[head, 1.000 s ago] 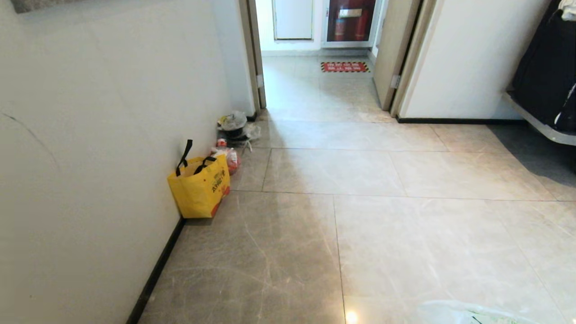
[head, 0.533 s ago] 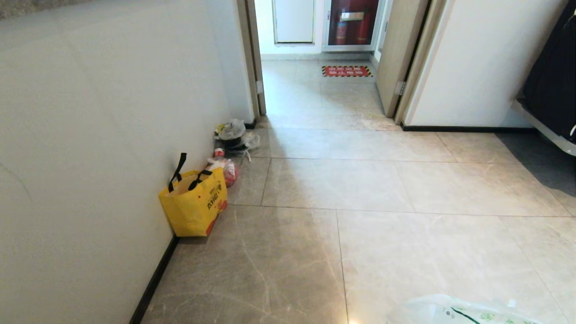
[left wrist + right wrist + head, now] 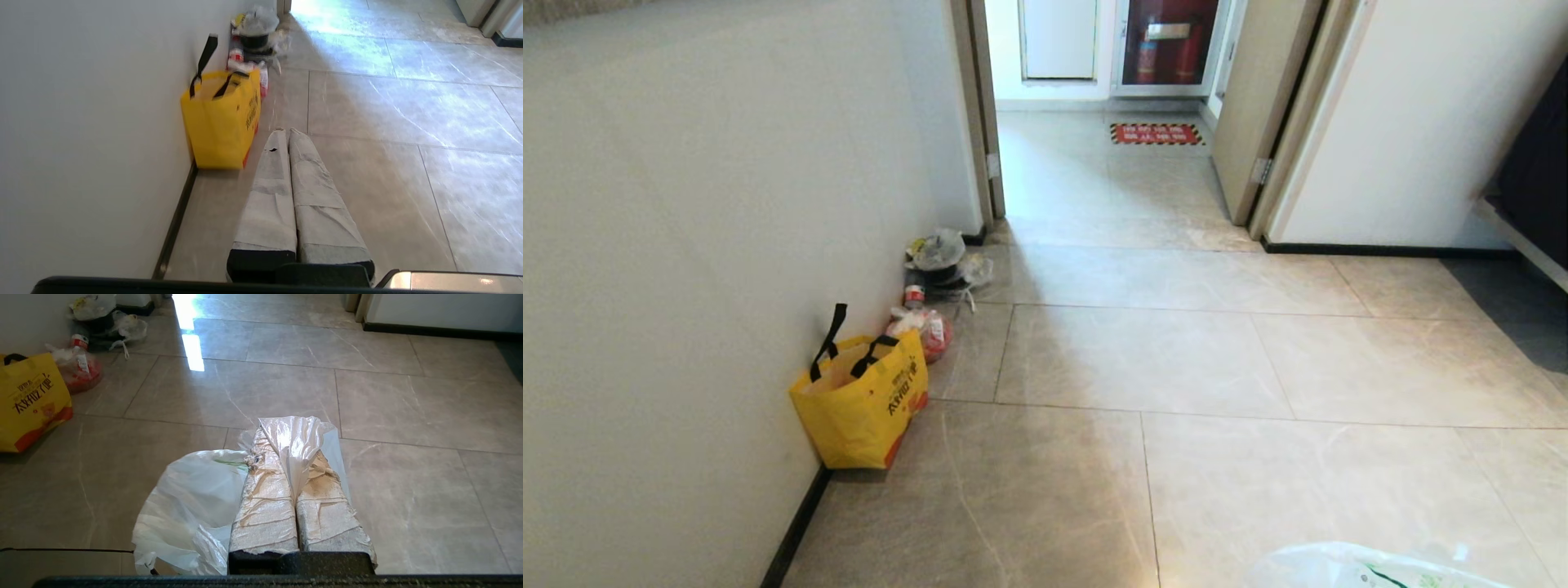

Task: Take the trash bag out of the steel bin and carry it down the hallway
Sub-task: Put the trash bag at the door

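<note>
Glossy grey-beige tiles of the hallway (image 3: pixel 1176 359) run ahead to an open doorway, with a white wall (image 3: pixel 686 245) on the left. The right hand (image 3: pixel 291 435) is clenched on the trash bag (image 3: pixel 192 502), a fold of its thin plastic pinched between the fingers (image 3: pixel 265 506) and the rest hanging just below and to the left of them; its top edge shows at the bottom of the head view. The left hand (image 3: pixel 286 132) is clenched with nothing in it, held low above the floor. Just ahead of it and to its left, a yellow tote (image 3: pixel 222 118) stands against the wall, with a heap of bagged rubbish (image 3: pixel 255 36) farther along beyond it.
</note>
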Robot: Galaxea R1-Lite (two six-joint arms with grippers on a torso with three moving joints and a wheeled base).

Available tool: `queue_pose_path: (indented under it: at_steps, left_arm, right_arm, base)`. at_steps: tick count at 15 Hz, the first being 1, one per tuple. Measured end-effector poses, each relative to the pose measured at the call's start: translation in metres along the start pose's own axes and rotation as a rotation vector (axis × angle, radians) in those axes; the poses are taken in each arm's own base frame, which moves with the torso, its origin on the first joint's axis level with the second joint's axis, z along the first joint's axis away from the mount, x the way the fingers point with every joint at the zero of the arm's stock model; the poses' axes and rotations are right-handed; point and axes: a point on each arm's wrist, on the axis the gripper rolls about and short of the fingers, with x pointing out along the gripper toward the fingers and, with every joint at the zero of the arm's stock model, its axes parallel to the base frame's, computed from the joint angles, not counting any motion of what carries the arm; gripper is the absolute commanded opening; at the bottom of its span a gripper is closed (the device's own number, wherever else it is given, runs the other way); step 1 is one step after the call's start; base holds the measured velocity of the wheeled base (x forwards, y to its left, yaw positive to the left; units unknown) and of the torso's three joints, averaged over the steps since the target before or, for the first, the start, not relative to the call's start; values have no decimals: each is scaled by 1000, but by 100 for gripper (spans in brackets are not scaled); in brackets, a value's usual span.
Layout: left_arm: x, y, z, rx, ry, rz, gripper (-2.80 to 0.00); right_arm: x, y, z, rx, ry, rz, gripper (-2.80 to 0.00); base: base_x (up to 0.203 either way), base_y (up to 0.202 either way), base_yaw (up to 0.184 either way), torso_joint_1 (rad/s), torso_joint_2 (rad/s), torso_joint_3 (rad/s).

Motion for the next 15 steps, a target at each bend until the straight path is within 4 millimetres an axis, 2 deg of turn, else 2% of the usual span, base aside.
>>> queue_pose_path:
  at_steps: [15]
  left_arm:
    - [0,0,0,-1,-1,0,-280]
  right_arm:
    - [0,0,0,1,0,0,-280]
  base:
    - [191,0,1,3,4,2]
